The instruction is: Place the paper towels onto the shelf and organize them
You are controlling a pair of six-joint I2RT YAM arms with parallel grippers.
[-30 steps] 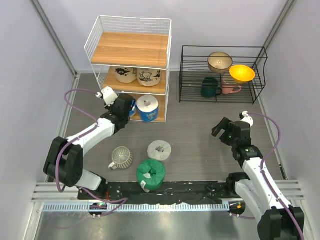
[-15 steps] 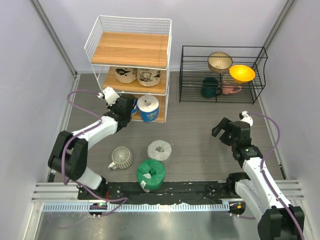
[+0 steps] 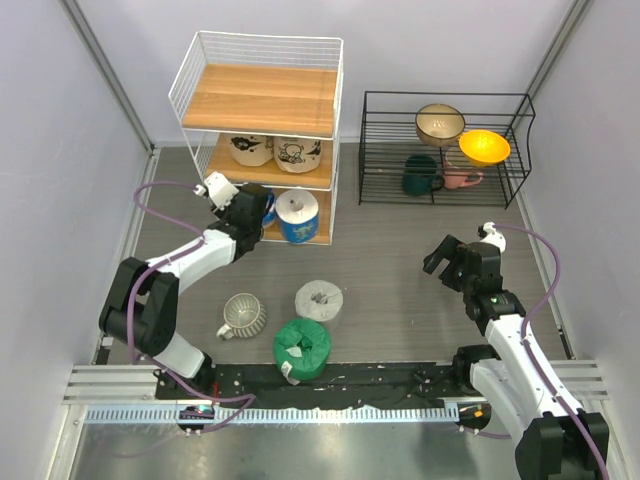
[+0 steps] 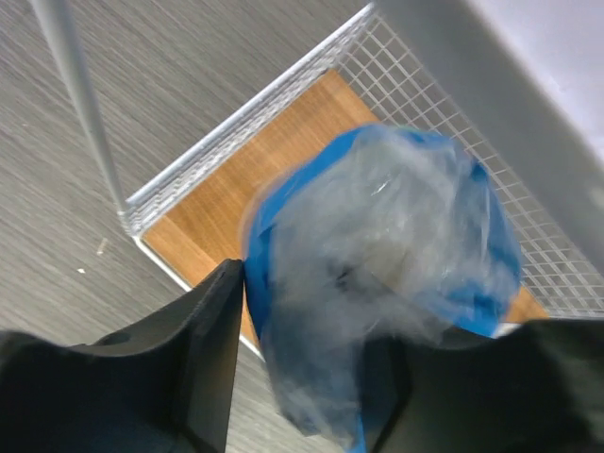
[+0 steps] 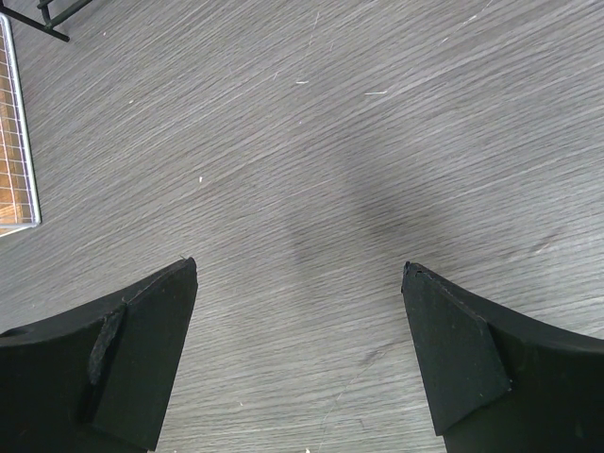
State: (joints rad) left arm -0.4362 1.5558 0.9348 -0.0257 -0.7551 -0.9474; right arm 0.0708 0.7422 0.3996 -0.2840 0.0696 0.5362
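- Progress – three of the six paper towels already sit on the shelf point(image 3: 258, 100). The two tan cartoon-print rolls point(image 3: 251, 149) point(image 3: 297, 154) stand side by side on the middle board, and the white-blue roll point(image 3: 296, 216) stands toward the right of the bottom board.
- A fourth, the blue-white roll point(image 4: 377, 283), is at the left front corner of that bottom tier, just beside the white-blue one. The wrist view shows it over the wooden board and inside the wire edge. Whether it rests on the board or hangs a little above it I cannot tell.
- Left to do – the grey roll point(image 3: 319, 302) and the green roll point(image 3: 302, 346) lie on the table near the arm bases, touching or nearly so, next to the ribbed pale mug point(image 3: 243, 315). The top board is bare, so by my reckoning the job is a little past halfway.
- Left arm: stretched forward and low, with its wrist at the mouth of the bottom tier. The left gripper point(image 4: 302, 321) has a finger on either side of the blue-white roll's wall. The near finger lies right against the wrapper, but whether the jaws are clamping or loose is not clear from the blurred view.
- Right arm: folded back on its own side, well apart from every roll. The right gripper point(image 5: 300, 274) has its jaws spread wide over bare table, holding nothing.
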